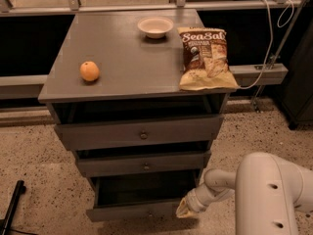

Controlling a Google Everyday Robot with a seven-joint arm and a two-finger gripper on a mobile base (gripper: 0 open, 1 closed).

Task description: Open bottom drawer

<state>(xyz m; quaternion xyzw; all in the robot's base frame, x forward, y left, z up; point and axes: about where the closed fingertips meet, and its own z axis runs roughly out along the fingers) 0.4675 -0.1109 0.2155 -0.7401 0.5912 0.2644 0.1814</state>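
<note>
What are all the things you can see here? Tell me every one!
cabinet: one, grey, middle of the view.
orange: one, orange, left side of the cabinet top.
bowl: one, white, back of the cabinet top.
chip bag: one, brown and yellow, right edge of the cabinet top.
top drawer: one, grey, partly open.
middle drawer: one, grey, under the top one.
bottom drawer: one, grey, pulled out, dark inside.
cable: one, white, hanging at the right.
arm: one, white, bottom right.
gripper: one, yellowish, at the bottom drawer's right end.
</note>
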